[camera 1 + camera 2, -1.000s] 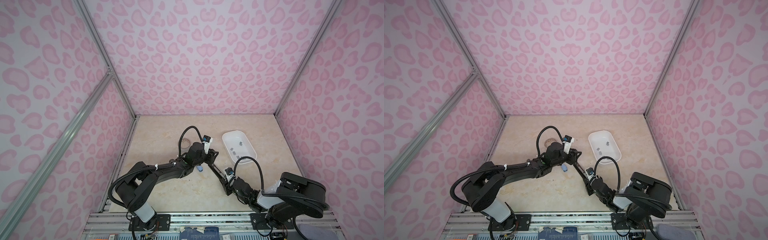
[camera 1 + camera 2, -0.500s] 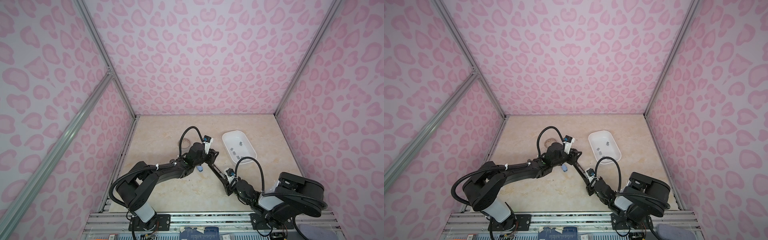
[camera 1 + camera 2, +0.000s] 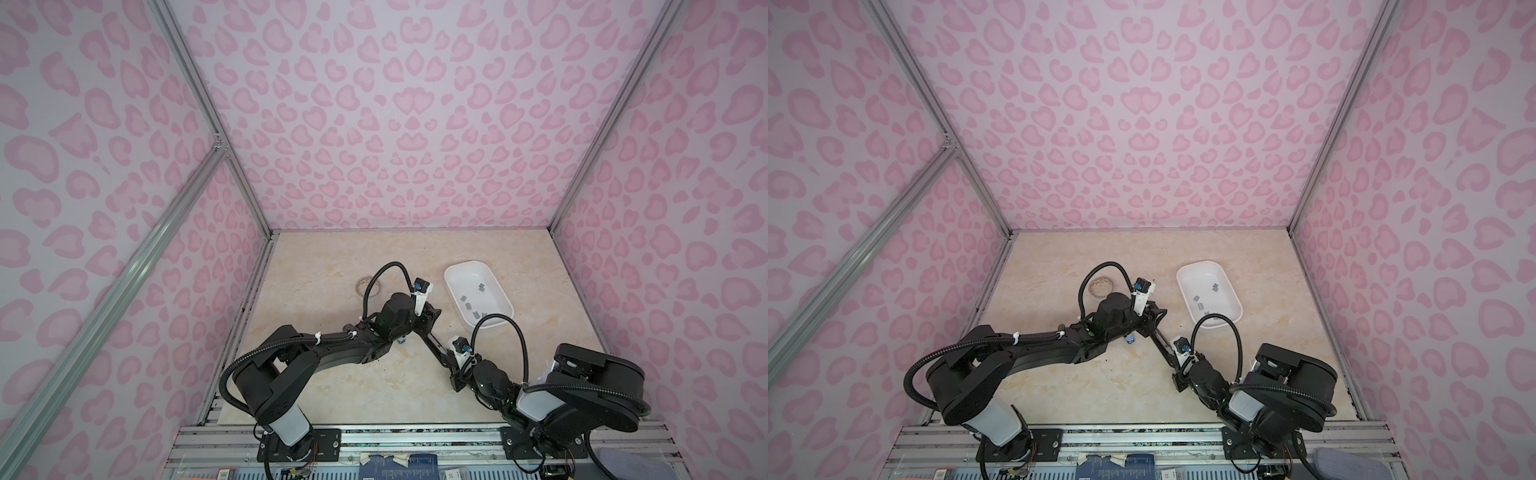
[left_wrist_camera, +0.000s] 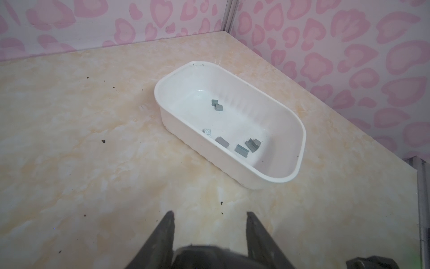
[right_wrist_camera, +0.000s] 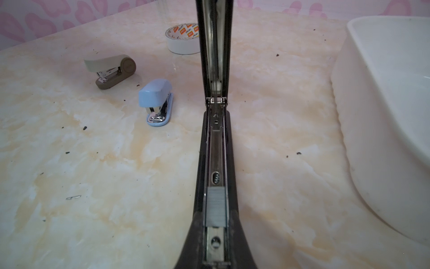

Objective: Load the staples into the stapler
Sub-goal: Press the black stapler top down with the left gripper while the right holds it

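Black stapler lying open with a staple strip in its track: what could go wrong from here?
The lid stands upright; if it drops unevenly, the staple strip in the track of the black stapler could jam. The left arm hangs close over the small blue stapler, so a swing might knock it.

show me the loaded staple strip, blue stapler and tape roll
loaded staple strip (image 5: 214, 207): right wrist view, top face
blue stapler (image 5: 155, 92): right wrist view, top cover
tape roll (image 5: 182, 45): right wrist view, outer side

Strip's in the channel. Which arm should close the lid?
Left, likely: left end effector is open and empty; right end effector sits low at the stapler's front.
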`<state>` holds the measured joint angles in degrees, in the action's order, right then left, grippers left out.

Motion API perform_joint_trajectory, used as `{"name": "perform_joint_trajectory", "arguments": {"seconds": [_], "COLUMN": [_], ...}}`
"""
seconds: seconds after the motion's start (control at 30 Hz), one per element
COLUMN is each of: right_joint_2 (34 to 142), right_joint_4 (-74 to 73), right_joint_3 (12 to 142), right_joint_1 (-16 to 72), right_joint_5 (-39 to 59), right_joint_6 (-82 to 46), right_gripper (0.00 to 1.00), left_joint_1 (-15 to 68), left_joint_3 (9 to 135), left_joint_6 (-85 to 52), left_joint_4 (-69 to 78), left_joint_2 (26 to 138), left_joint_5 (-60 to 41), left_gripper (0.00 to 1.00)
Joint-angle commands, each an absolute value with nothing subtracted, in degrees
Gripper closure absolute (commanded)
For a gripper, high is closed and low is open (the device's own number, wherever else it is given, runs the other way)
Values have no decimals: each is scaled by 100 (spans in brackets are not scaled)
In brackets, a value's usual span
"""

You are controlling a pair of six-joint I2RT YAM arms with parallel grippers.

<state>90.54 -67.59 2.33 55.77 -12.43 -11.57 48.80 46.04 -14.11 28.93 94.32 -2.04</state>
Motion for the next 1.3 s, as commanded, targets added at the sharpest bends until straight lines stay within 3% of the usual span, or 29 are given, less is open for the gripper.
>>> {"name": "perform_joint_trajectory", "arguments": {"seconds": [0.0, 0.17, 0.33, 0.43, 1.27], "right_joint_2": [9157, 9234, 9294, 9301, 9345], "right_joint_4": [-7094, -7149, -7259, -7315, -7003], "right_joint_3": [212, 227, 189, 163, 304], "right_joint_1": [5581, 5587, 5604, 5605, 5602], "right_joint_5": [-1244, -1246, -1286, -1327, -1631], "right_joint_6": [-1150, -1173, -1249, -1282, -1546], "right_gripper": [96, 96, 97, 96, 93], "left_joint_1": [5022, 5168, 5378, 5475, 5511], "left_joint_3": [4512, 4431, 4273, 4205, 3420], "left_joint_6": [-1341, -1273, -1004, -904, 14], "left_joint_4": [2792, 2926, 3118, 3192, 3440], "left_joint_2": [9464, 9614, 9659, 9694, 9017], "left_joint_5": [-209, -88, -118, -20, -473], "left_gripper": [50, 42, 23, 19, 14]}}
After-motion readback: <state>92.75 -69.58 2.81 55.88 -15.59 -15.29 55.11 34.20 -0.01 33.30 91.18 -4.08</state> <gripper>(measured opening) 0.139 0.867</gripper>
